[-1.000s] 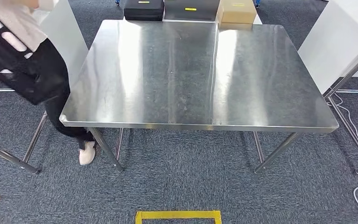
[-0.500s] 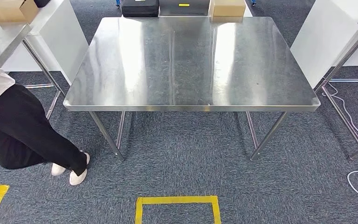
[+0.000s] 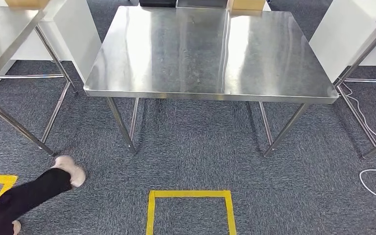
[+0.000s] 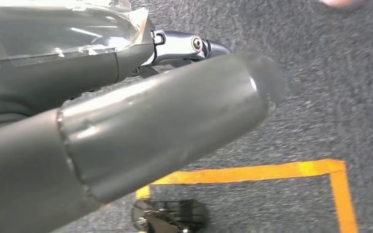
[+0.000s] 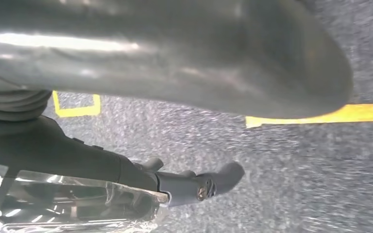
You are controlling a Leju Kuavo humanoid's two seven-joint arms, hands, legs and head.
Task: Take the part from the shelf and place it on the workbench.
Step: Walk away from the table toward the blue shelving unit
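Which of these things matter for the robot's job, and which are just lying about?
For the job:
- workbench, where the part should go
- left hand and right hand; what they hold is unclear

Lying about:
- side table
- cardboard box
- yellow floor tape
- white cable
- a person's shoe

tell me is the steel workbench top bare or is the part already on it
Bare. The workbench top shows only reflections in the head view; nothing rests on it.
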